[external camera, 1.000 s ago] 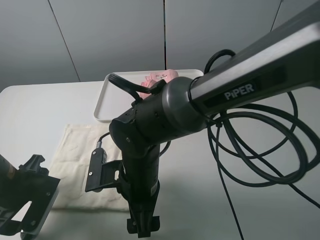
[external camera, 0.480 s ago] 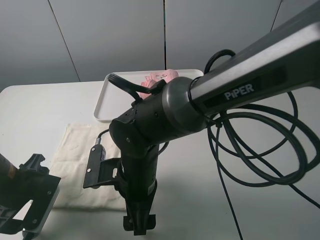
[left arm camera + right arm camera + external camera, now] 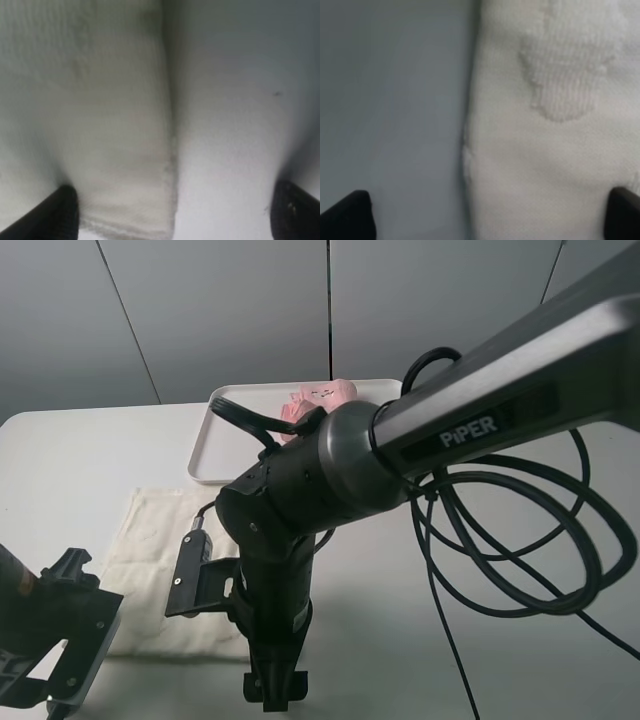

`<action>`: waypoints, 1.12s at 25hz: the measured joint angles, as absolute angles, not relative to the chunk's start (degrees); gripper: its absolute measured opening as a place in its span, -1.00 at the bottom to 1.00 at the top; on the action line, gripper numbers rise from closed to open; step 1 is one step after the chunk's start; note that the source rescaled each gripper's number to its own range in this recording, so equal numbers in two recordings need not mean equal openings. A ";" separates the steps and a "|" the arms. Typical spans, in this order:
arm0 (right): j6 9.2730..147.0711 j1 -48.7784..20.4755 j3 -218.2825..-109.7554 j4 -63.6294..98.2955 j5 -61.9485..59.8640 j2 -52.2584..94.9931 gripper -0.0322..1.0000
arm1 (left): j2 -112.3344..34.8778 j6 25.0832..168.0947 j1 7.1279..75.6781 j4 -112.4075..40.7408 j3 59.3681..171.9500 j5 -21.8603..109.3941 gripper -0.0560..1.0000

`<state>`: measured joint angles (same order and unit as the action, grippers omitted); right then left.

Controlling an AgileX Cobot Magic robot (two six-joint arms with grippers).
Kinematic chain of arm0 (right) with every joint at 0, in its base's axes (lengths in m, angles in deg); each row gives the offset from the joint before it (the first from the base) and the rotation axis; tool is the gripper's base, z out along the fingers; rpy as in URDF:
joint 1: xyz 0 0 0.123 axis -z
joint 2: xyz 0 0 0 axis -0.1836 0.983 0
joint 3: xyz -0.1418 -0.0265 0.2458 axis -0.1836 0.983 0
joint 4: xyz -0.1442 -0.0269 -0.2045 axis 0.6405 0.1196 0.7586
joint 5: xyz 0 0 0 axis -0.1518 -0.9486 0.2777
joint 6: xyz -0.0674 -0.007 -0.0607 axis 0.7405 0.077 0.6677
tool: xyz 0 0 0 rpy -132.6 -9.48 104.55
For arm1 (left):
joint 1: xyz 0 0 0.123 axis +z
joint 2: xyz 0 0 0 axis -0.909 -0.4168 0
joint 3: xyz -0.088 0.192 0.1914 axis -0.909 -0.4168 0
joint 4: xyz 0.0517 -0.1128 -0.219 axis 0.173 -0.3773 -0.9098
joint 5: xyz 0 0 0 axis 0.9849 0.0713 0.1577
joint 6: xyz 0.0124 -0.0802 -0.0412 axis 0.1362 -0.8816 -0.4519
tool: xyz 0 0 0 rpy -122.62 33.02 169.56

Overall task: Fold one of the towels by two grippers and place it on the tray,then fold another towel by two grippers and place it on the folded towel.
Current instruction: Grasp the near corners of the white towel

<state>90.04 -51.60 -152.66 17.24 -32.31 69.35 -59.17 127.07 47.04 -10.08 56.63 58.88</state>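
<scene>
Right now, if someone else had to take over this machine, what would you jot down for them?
Left gripper: open, nothing held, one edge of the cream towel between its fingers.
Right gripper: open, nothing held, over the same towel's other near edge.
Things: the cream towel is spread on the table. A pink towel lies on the white tray behind it.
Done: the pink towel is on the tray, apparently folded.
Left: grip the cream towel with both grippers, fold it, set it on the pink towel.
</scene>
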 joint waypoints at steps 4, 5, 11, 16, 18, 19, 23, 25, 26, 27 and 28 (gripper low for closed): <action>89.71 -51.60 -152.66 17.35 -31.97 69.35 0.99 | -59.17 127.07 47.04 -10.19 56.63 58.88 0.98; 89.58 -51.60 -152.66 17.35 -31.97 69.35 0.99 | -59.17 127.07 47.04 -10.19 56.63 58.88 0.98; 89.58 -51.60 -152.66 17.91 -31.67 69.44 0.87 | -59.17 127.07 47.04 -10.27 56.63 58.88 0.98; 89.46 -51.60 -152.66 18.87 -30.73 69.57 0.21 | -59.17 127.07 47.04 -10.27 56.63 58.88 0.98; 89.46 -51.60 -152.66 18.87 -30.73 69.57 -0.02 | -59.17 127.07 47.04 -10.27 56.63 58.88 0.98; 89.46 -51.60 -152.66 18.87 -30.73 69.57 -0.13 | -59.17 127.07 47.04 -10.27 56.63 58.88 0.98; 89.35 -51.60 -152.66 18.65 -30.21 69.69 -0.57 | -59.17 127.07 47.04 -10.27 56.63 58.88 0.98; 89.35 -51.60 -152.66 18.65 -29.99 69.69 -0.80 | -59.26 127.07 47.04 -10.27 56.63 58.76 0.98; 89.35 -51.60 -152.66 18.65 -29.88 69.69 -0.89 | -59.26 127.07 47.04 -10.27 56.63 58.66 0.98; 89.35 -51.60 -152.66 18.65 -29.88 69.69 -0.92 | -59.26 127.07 47.04 -10.27 56.63 58.55 0.98; 89.35 -51.60 -152.66 18.65 -29.88 69.69 -0.93 | -59.26 127.07 47.04 -10.27 56.63 58.57 0.98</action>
